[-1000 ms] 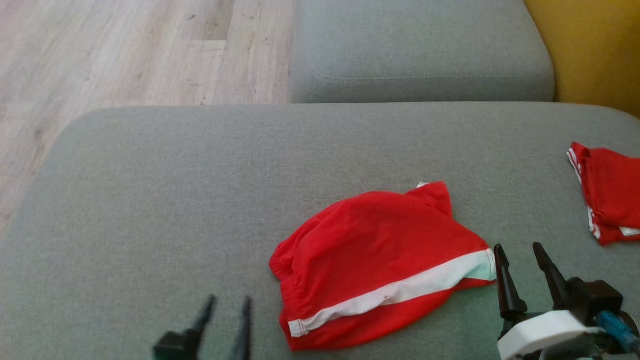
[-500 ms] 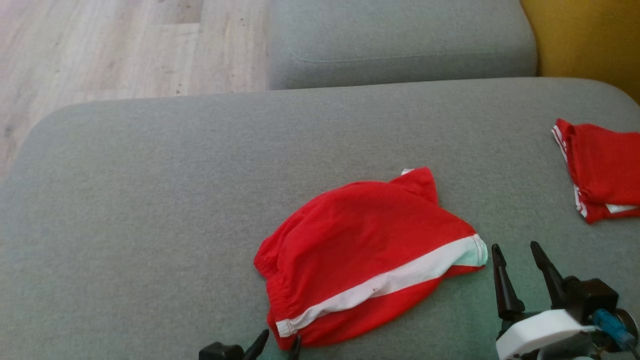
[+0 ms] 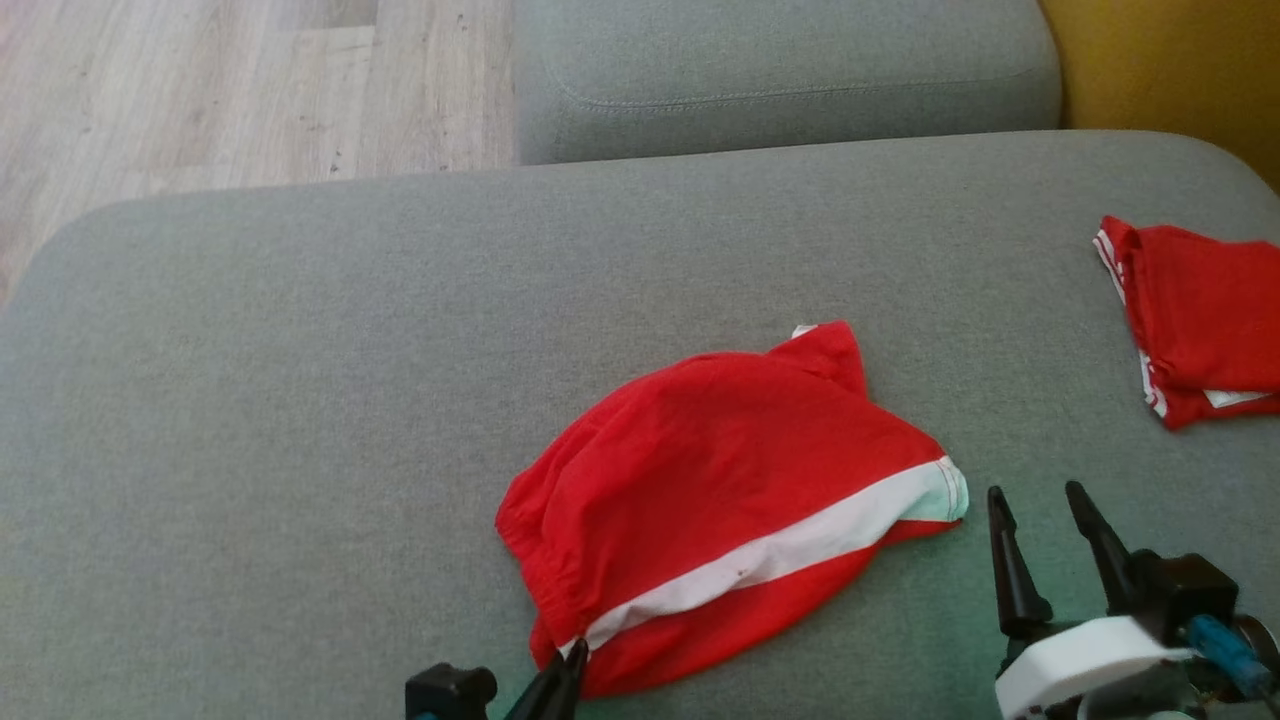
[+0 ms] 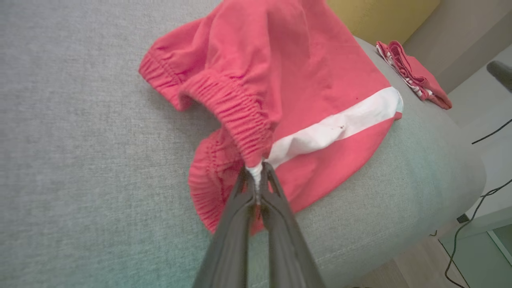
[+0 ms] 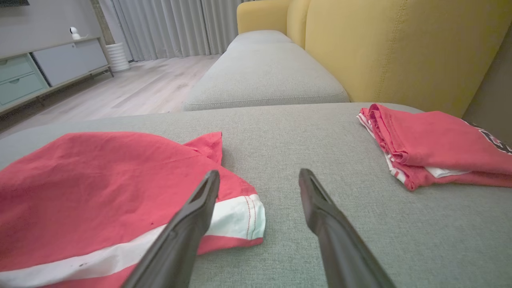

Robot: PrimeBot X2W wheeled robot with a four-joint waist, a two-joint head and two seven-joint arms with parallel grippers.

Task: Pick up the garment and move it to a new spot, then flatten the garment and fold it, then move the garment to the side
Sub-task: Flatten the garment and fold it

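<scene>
Pinches shorts (image 3: 730, 480) by waistband corner in closed left gripper (image 4: 259, 176) at cushion's (image 3: 300, 400) front edge, for lifting; holds right gripper (image 3: 1035, 495) open, empty, alongside.

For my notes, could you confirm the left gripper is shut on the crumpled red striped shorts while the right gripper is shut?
No: the right gripper stands open, as the right wrist view shows. The left gripper is shut on the crumpled red striped shorts.

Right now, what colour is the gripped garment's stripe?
White stripe on red garment; best in left wrist view.
</scene>
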